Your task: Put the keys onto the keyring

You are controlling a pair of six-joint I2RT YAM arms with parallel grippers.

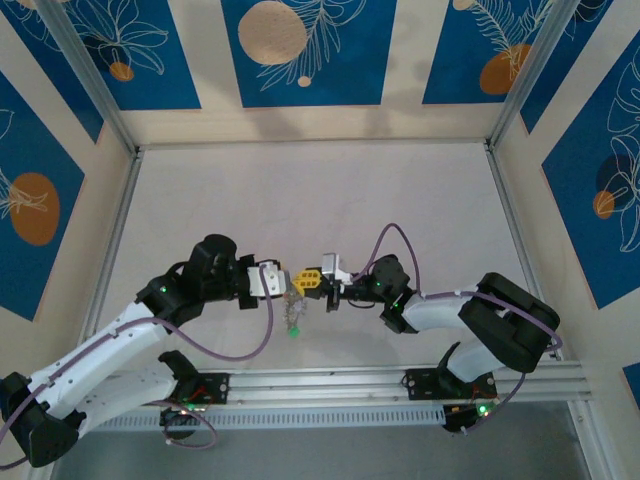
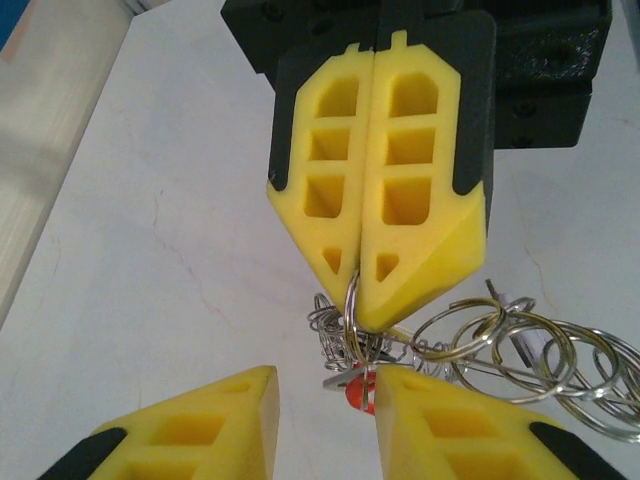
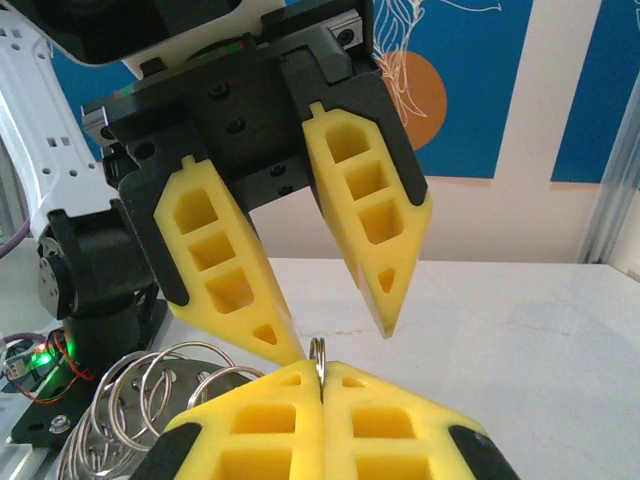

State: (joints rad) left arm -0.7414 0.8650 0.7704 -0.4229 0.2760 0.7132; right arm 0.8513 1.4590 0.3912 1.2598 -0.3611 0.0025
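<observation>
Shiny silvery metal keyring [image 3: 318, 350], matt yellow fingers [image 2: 430, 250], seemingly plastic; smooth pale table [image 2: 180, 250]

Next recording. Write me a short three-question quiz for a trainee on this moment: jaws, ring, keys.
1. True or false: the left gripper has its jaws open.
2. The key tag in the left wrist view is: A blue, B red, C purple.
3. Fill in: the keyring is pinched by the ____ gripper.
Key: 1 true; 2 B; 3 right, the right gripper, whose jaws are shut on it.
</observation>
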